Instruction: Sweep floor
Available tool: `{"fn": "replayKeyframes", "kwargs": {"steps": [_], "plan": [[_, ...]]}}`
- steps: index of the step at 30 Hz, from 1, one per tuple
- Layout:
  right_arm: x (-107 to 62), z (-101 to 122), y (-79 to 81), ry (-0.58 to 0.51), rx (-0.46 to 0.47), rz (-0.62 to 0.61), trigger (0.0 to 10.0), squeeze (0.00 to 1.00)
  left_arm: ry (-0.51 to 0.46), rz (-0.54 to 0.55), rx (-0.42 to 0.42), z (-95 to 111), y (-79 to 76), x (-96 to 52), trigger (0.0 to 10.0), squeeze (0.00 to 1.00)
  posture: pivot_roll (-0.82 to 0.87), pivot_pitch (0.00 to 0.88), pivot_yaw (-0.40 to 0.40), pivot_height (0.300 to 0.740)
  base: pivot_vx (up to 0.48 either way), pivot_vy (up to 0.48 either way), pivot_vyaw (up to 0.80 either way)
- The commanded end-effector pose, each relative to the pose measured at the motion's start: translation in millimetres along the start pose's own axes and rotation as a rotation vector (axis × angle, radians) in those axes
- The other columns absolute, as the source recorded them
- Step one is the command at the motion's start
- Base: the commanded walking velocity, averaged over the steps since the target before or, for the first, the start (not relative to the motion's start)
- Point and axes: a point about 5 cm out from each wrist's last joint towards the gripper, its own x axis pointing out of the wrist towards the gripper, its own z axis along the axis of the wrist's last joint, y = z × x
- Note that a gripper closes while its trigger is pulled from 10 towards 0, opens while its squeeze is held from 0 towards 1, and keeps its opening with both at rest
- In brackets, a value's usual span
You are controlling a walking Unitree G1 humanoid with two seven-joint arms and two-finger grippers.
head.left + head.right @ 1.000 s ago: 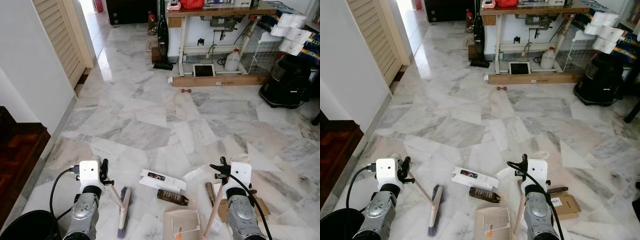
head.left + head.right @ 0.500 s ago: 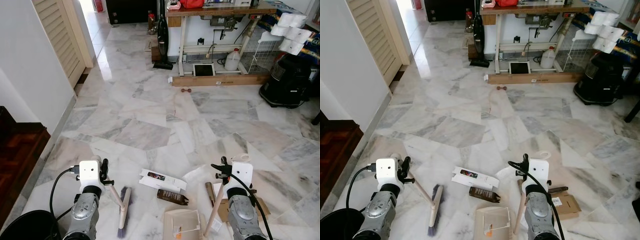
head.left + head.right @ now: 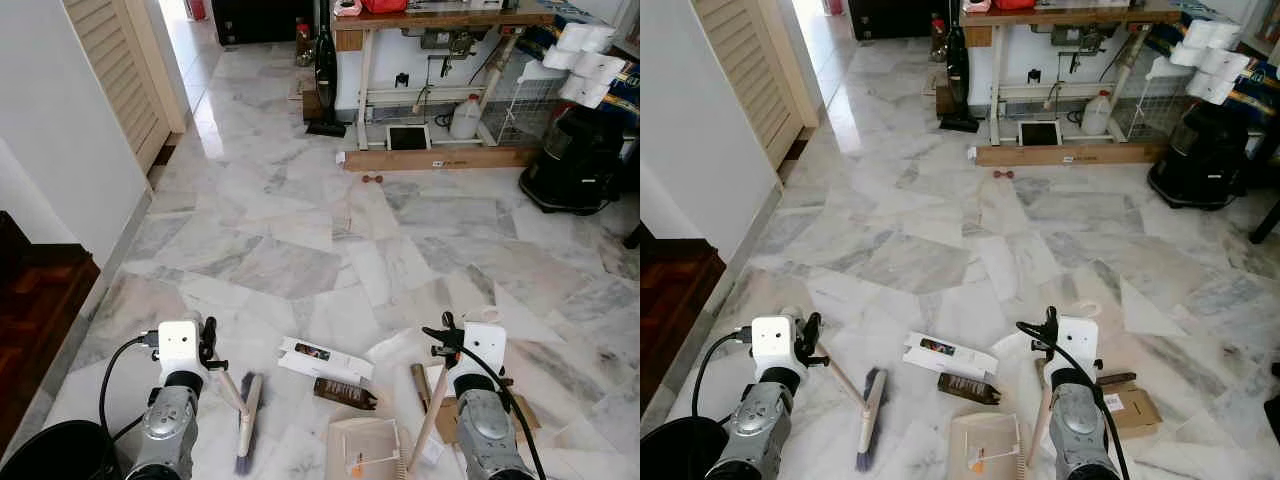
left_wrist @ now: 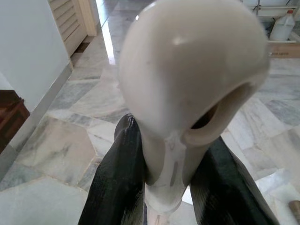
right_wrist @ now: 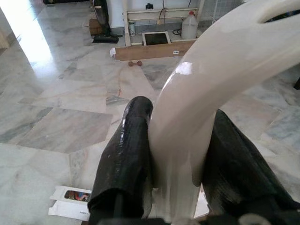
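Left gripper [image 4: 161, 187] pinches the brush handle [image 4: 187, 93]; right gripper [image 5: 176, 164] clamps the dustpan handle [image 5: 206, 93].

Two head cameras look forward and down across the marble floor [image 3: 300, 220], sharing nearly the same scene, slightly offset. Each wrist camera peers along its jaws, very close to a cream handle, toward the far desk [image 3: 1060, 15].

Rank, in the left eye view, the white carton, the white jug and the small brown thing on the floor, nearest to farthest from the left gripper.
1. white carton, just to the right of the left gripper.
2. small brown thing, mid-floor, far ahead.
3. white jug, under the table.
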Motion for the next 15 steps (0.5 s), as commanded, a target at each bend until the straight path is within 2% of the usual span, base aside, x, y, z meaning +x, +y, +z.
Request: {"fn": "replayKeyframes", "kwargs": {"steps": [1, 15], "plan": [[-1.0, -2.4, 2.7, 0.015, 0.019, 0.0, 10.0, 0.0, 0.075, 0.005, -0.009, -13.0, 1.5, -6.2, 10.0, 0.0, -0.02, 0.0, 0.042, 0.74, 0.0, 0.0, 0.0], [-1.2, -2.6, 2.7, 0.014, 0.014, 0.005, 10.0, 0.0, 0.075, 0.006, -0.01, -13.3, 1.4, -6.5, 10.0, 0.0, -0.02, 0.0, 0.04, 0.74, 0.0, 0.0, 0.0]]}}
